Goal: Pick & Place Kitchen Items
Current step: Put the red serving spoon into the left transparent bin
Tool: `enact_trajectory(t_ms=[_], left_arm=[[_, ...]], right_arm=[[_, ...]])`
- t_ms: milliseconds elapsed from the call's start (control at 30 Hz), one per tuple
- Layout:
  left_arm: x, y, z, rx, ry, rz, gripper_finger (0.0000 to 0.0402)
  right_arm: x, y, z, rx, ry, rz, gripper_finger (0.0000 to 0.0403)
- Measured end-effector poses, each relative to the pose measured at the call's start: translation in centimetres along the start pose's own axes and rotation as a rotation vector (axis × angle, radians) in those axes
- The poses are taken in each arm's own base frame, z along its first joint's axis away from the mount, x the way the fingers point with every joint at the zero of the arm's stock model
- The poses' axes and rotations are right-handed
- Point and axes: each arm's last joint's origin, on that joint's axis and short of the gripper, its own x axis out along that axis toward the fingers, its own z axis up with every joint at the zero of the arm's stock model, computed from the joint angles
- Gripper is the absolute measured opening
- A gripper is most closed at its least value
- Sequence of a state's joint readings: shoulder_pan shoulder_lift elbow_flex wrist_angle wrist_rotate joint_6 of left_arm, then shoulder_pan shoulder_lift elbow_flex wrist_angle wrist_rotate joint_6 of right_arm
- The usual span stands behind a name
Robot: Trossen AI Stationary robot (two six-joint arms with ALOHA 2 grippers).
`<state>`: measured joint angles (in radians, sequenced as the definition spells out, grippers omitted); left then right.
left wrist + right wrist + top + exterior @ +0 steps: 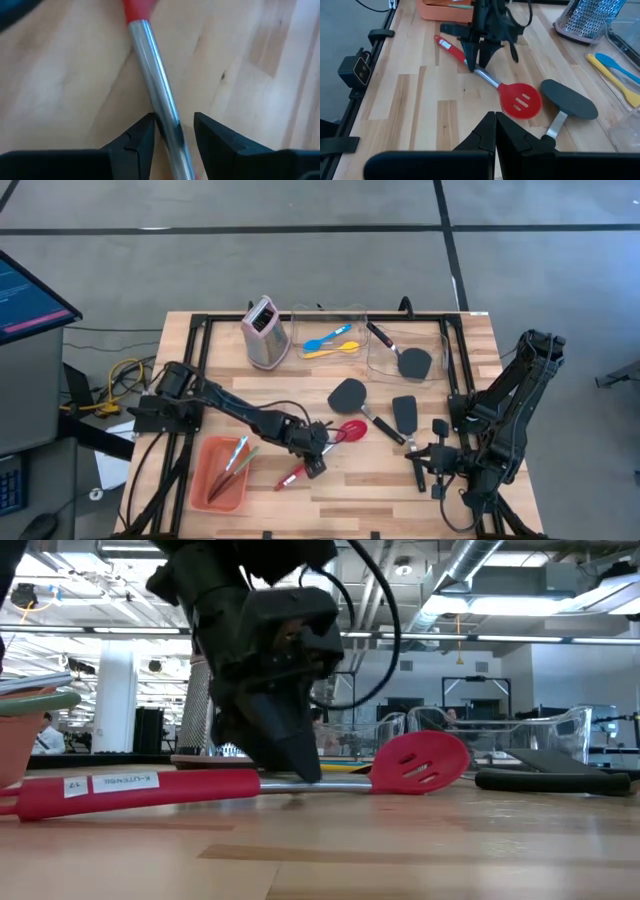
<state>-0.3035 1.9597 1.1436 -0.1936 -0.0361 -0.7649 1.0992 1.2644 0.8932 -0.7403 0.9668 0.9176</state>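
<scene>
Your red slotted spoon with the long steel shank and red handle (322, 450) lies flat on the wooden table (380, 480), near its middle and toward the near edge, its head just beside a black spatula (352, 396). Your left gripper (316, 460) stands over the bare shank with one finger (134, 142) on each side; the fingers straddle the steel but have not closed on it, and the spoon rests on the wood. To its left sits the flat orange tray (205, 480) holding thin tools. Your right gripper (426, 471) waits at the near right, fingers pressed together, holding nothing.
</scene>
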Motion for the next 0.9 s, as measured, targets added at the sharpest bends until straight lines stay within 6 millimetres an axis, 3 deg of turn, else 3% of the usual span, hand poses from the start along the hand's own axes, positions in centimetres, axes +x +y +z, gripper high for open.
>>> enact_trajectory(t_ms=[300, 633, 900], left_arm=[[1.9, 0.2, -0.4, -0.009, 0.012, -0.021, 0.0119], [1.7, 0.2, -0.3, 0.002, -0.029, 0.017, 0.0021], [0.4, -0.5, -0.1, 0.109, -0.065, 0.001, 0.0013]], right_arm=[[0.0, 0.0, 0.0, 0.0, 0.0, 0.0, 0.0], [0.0, 0.0, 0.0, -0.003, 0.002, -0.001, 0.0], [0.0, -0.1, -0.1, -0.01, 0.005, -0.004, 0.0]])
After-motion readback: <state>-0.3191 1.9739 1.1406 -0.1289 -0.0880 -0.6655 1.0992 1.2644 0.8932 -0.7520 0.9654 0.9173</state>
